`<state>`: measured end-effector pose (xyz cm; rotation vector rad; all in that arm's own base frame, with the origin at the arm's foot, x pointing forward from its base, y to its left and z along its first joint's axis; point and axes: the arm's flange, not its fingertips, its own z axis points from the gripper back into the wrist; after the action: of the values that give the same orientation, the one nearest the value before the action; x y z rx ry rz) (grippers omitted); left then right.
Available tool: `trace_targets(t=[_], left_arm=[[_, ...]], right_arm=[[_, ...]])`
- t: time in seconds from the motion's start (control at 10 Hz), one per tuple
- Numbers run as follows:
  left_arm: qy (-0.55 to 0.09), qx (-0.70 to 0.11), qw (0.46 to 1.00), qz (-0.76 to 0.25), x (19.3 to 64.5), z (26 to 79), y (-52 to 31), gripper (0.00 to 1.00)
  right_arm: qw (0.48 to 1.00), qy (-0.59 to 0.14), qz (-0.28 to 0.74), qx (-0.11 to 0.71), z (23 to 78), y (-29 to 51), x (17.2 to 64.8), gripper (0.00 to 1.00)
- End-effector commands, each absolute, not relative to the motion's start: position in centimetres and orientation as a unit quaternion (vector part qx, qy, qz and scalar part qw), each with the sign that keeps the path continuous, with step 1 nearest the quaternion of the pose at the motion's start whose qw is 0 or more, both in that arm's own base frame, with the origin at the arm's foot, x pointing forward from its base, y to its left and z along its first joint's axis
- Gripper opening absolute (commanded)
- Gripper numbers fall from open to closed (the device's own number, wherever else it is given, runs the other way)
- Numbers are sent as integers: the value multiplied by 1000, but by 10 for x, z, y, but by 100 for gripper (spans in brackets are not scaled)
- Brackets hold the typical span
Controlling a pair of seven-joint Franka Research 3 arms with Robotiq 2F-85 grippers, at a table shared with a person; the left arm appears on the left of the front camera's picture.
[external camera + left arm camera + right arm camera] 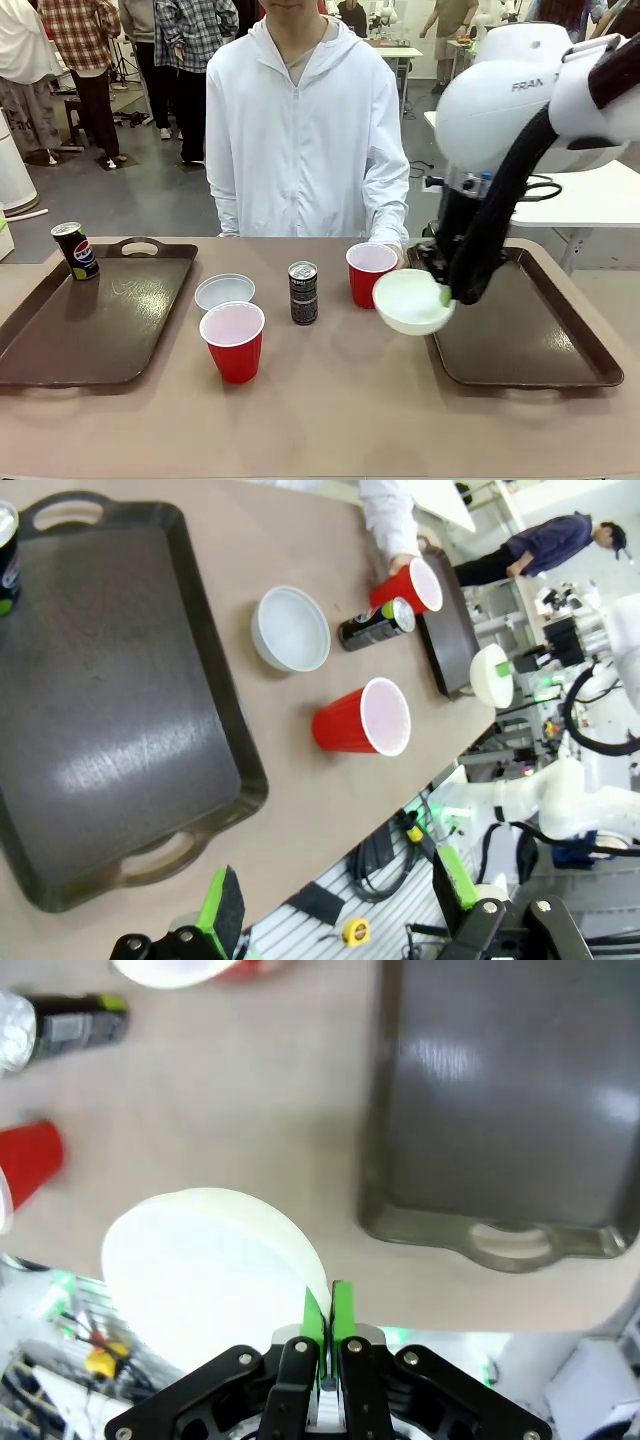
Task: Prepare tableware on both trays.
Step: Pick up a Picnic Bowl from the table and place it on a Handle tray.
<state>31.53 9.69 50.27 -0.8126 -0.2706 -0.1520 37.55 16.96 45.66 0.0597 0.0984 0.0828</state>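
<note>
- Right tool [445,292]: pads pinched narrow on the rim of the held bowl [410,300]. In the right wrist view the green pads [341,1308] clamp the rim at the bowl's 4 o'clock edge.
- Held bowl: white and tilted, with its inside showing in the front view. It hangs at the 9 o'clock rim of the right tray [530,335]. It is clear of the tabletop [330,415].
- Right tray: its dark floor is bare in the right wrist view.
- Left tool [338,895]: fingers spread wide with nothing between them, above the near edge of the tabletop.
- Left tray [100,330]: carries the Pepsi can [75,250], upright in its 11 o'clock corner.
- Second bowl [224,291]: upright on the tabletop, just beside the left tray's 3 o'clock rim.
- Dark can [303,292]: upright at mid-tabletop, between the two trays.
- Near cup [233,342]: red, mouth up, at 8 o'clock from the dark can and 6 o'clock from the second bowl.
- Far cup [371,273]: red, mouth up, at 2 o'clock from the dark can. In the left wrist view the person's hand [403,562] rests against it.
</note>
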Motion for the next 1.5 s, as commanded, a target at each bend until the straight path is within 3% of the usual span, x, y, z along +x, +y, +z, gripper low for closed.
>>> trace_targets(t=[0.0,0.4,0.5,0.7,1.4], left_arm=[[-134,-399,904,-71,316,504,96,100],[-134,-399,904,-71,316,504,96,100],[-134,-399,904,-71,316,504,96,100],[-134,-399,904,-71,316,504,96,100],[-134,-399,904,-71,316,504,96,100]], right_arm=[[995,64,79,0,446,126,383,0],[997,48,16,55,441,50,407,0],[996,63,-27,50,437,67,389,0],[999,21,43,3,444,128,310,0],[999,30,-19,40,444,111,332,0]])
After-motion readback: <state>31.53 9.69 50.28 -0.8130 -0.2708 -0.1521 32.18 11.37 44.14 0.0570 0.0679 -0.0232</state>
